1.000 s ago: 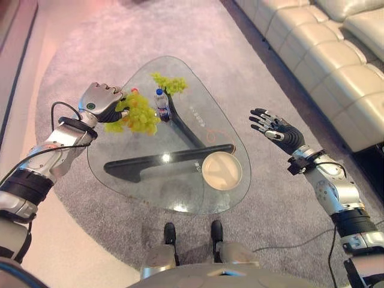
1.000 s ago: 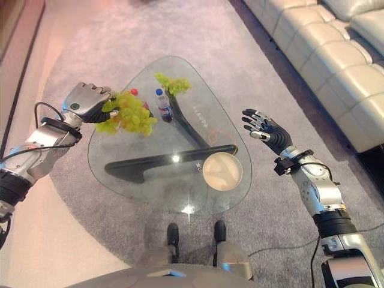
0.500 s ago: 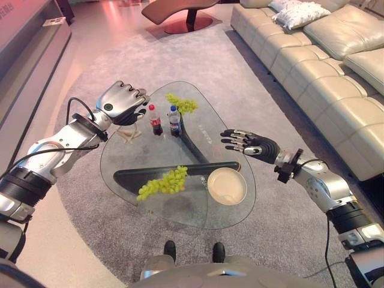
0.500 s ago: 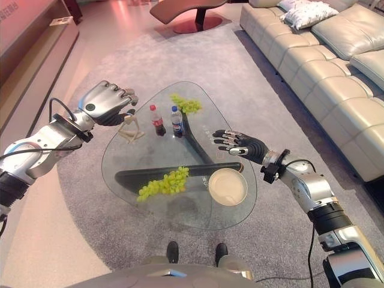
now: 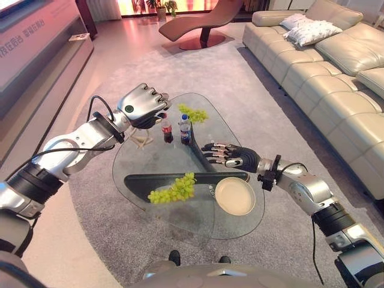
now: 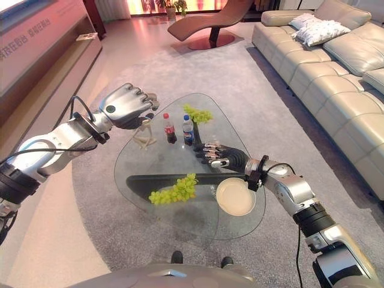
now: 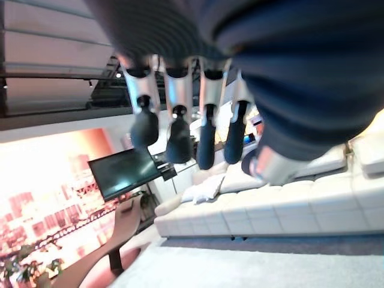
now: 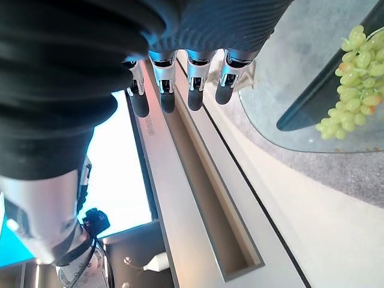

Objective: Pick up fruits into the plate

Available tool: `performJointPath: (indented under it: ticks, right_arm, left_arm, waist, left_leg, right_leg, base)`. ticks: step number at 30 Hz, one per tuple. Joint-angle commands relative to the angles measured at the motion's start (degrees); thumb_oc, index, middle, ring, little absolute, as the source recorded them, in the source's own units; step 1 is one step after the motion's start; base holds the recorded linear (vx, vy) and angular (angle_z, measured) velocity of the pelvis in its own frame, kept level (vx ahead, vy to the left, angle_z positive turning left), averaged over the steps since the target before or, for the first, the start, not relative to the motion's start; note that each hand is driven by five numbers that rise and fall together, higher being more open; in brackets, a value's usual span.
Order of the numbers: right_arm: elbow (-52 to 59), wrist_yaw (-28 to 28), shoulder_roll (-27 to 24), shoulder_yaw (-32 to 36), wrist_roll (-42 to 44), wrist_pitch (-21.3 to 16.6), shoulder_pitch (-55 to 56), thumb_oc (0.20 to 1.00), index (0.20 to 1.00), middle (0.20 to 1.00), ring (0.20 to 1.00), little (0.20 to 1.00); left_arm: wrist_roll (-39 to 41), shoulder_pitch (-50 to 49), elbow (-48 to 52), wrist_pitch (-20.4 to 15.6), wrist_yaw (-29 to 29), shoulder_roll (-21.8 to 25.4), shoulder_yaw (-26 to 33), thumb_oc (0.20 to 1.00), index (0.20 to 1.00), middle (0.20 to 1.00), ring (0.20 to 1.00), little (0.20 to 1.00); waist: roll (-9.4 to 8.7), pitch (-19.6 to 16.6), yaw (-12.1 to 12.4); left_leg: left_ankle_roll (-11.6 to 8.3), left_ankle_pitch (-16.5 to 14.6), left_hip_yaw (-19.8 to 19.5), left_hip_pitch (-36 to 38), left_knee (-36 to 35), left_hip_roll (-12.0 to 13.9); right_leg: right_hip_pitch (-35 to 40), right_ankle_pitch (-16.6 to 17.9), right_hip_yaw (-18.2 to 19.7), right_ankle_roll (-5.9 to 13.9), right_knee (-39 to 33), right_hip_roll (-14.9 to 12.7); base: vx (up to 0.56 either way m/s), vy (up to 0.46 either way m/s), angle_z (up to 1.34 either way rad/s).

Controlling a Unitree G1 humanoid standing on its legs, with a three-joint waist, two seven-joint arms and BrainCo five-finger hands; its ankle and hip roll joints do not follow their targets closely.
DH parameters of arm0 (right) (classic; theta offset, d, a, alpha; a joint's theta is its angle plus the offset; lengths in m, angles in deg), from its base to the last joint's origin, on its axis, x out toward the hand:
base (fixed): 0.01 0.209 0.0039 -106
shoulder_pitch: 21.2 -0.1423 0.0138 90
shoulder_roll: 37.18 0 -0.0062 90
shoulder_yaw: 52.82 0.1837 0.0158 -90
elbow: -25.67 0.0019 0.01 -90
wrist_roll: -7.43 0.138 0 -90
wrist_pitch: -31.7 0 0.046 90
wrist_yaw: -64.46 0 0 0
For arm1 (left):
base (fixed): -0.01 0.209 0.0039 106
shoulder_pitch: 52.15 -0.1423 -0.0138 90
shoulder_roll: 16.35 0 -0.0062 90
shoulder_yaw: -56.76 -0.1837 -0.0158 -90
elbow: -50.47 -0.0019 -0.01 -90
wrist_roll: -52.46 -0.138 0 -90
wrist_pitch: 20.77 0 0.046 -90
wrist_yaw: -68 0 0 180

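A bunch of green grapes (image 5: pixel 174 189) lies on the glass table (image 5: pixel 143 163), just left of the empty cream plate (image 5: pixel 235 196) near the front edge. A second green bunch (image 5: pixel 193 113) rests at the table's far edge. My left hand (image 5: pixel 143 103) hovers above the far left rim with its fingers (image 7: pixel 174 126) curled on nothing. My right hand (image 5: pixel 231 155) is open and flat over the table's middle, behind the plate, fingers pointing left toward the bottles. In the right wrist view the grapes (image 8: pixel 354 78) show past the straight fingers (image 8: pixel 180 84).
A cola bottle (image 5: pixel 167 128) and a Pepsi bottle (image 5: pixel 185 129) stand side by side at the back of the table. A small beige ornament (image 6: pixel 144 135) sits under my left hand. A cream sofa (image 5: pixel 336 78) runs along the right; a lounge chair (image 5: pixel 198 24) stands beyond.
The camera has tilted up. My left hand let go of the grape bunch, which now lies on the glass by the plate. My right hand moved left, in over the table.
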Motion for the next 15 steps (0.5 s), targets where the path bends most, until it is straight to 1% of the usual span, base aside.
performJointPath:
  ticks: [1,3,5,6,7,8,10,11,12,13,14,15]
  right_arm:
    - [2.5,-0.9,1.6,-0.1,1.0,-2.2,-1.8,1.0,1.0,1.0,1.0,1.0]
    - [2.1,-1.2,2.4,0.3,0.9,-2.3,-0.5,1.0,1.0,1.0,1.0,1.0]
    - [1.9,-2.6,3.6,0.4,-0.2,-3.0,1.5,1.0,1.0,1.0,1.0,1.0]
    - [1.8,-3.8,4.3,0.3,-0.6,-3.7,2.5,1.0,1.0,1.0,1.0,1.0]
    - [1.6,-4.7,4.6,0.2,-0.5,-4.4,2.8,1.0,1.0,1.0,1.0,1.0]
    - [1.1,-6.2,5.1,0.0,-0.2,-5.3,3.2,1.0,1.0,1.0,1.0,1.0]
    - [-0.5,-8.7,6.6,-0.4,-0.4,-7.5,3.1,1.0,1.0,1.0,1.0,1.0]
    - [-0.8,-9.1,6.8,-0.4,-0.3,-7.8,3.0,1.0,1.0,1.0,1.0,1.0]
    - [-1.4,-10.0,7.2,-0.5,-0.4,-8.6,2.8,1.0,1.0,1.0,1.0,1.0]
    - [-3.6,-12.6,8.2,-0.5,-0.6,-11.2,2.2,1.0,1.0,1.0,1.0,1.0]
    - [-3.9,-13.3,8.2,-0.4,-0.3,-11.5,2.2,1.0,1.0,1.0,1.0,1.0]
    - [-4.7,-14.2,8.4,-0.3,0.7,-12.7,2.0,1.0,1.0,1.0,1.0,1.0]
  left_arm:
    - [4.2,2.9,-2.3,4.6,1.8,-1.8,1.3,1.0,1.0,1.0,1.0,1.0]
    - [5.5,1.3,-3.2,5.8,2.5,-2.6,1.9,1.0,1.0,1.0,1.0,1.0]
    - [4.4,-1.7,-4.6,7.1,2.8,-4.4,3.5,1.0,1.0,1.0,1.0,1.0]
    - [4.6,-3.1,-5.5,7.9,2.7,-5.1,4.0,1.0,1.0,1.0,1.0,1.0]
    - [4.8,-3.5,-6.1,8.3,2.6,-5.5,4.3,1.0,1.0,1.0,1.0,1.0]
    - [4.9,-4.0,-6.9,9.2,2.5,-6.0,4.5,1.0,1.0,1.0,1.0,1.0]
    - [6.4,-3.9,-10.2,10.7,1.1,-6.9,4.7,1.0,1.0,1.0,1.0,1.0]
    - [6.4,-3.7,-10.7,10.8,0.9,-7.0,4.7,1.0,1.0,1.0,1.0,1.0]
    - [7.1,-3.4,-12.0,11.4,0.3,-7.2,4.8,1.0,1.0,1.0,1.0,1.0]
    - [9.9,-2.0,-15.6,13.6,-1.1,-7.7,4.7,1.0,1.0,1.0,1.0,1.0]
    - [10.4,-1.9,-15.9,14.0,-1.2,-7.7,4.8,1.0,1.0,1.0,1.0,1.0]
    - [11.7,-1.4,-17.8,15.4,-2.3,-7.9,4.9,1.0,1.0,1.0,1.0,1.0]
  waist:
    - [-1.65,-1.2,0.6]
    - [-1.68,-0.9,0.5]
    - [-1.63,-0.3,0.3]
    - [-1.52,0.2,0.1]
    - [-1.57,0.7,0.0]
    - [-1.48,1.3,-0.1]
    - [-1.42,3.1,-0.6]
    - [-1.41,3.4,-0.6]
    - [-1.34,4.2,-0.9]
    - [-1.11,7.0,-1.6]
    - [-1.06,7.4,-1.7]
    - [-0.84,9.6,-2.3]
  left_leg:
    - [1.28,-11.5,2.0,4.7,1.7,-1.6]
    - [1.3,-11.1,2.1,4.2,2.0,-1.7]
    - [1.38,-11.1,2.2,4.1,2.2,-1.6]
    - [1.39,-11.7,2.4,4.4,2.2,-1.5]
    - [1.42,-11.3,2.5,3.7,2.6,-1.5]
    - [1.43,-11.8,2.7,3.6,2.9,-1.3]
    - [1.49,-11.9,3.2,1.8,4.2,-1.1]
    - [1.5,-12.0,3.3,1.4,4.4,-1.1]
    - [1.53,-11.9,3.4,0.6,4.8,-1.0]
    - [1.59,-11.9,3.9,-1.9,6.1,-0.9]
    - [1.61,-11.8,3.9,-2.3,6.2,-0.9]
    - [1.7,-11.7,4.1,-3.7,6.9,-1.0]
  right_leg:
    - [2.8,-6.1,-1.5,3.61,1.1,-2.5]
    - [2.4,-5.7,-1.4,3.6,1.3,-2.6]
    - [2.2,-5.7,-1.0,3.6,1.4,-2.5]
    - [2.4,-6.1,-0.7,3.66,1.4,-2.4]
    - [1.7,-5.8,-0.5,3.59,1.7,-2.5]
    - [1.5,-6.3,-0.1,3.66,1.9,-2.4]
    - [-0.5,-6.4,0.7,3.62,3.1,-2.5]
    - [-0.9,-6.5,0.9,3.6,3.4,-2.5]
    - [-1.7,-6.6,1.3,3.54,3.8,-2.4]
    - [-4.4,-6.7,2.6,3.33,5.1,-2.2]
    - [-4.7,-6.7,2.8,3.28,5.3,-2.1]
    - [-6.3,-6.8,3.7,3.09,6.2,-1.8]
  base:
    - [0.08,0.01,0.05]
    - [0.06,-0.003,0.01]
    - [0.08,-0.005,-0.02]
    - [0.0,0.0,0.0]
    - [0.03,-0.005,-0.03]
    - [-0.04,-0.003,-0.04]
    - [-0.08,-0.009,-0.17]
    - [-0.12,-0.005,-0.24]
    - [-0.22,0.03,-0.14]
    - [-0.21,0.038,-0.15]
    - [-0.26,0.057,-0.28]
    - [-0.2,0.053,-0.4]
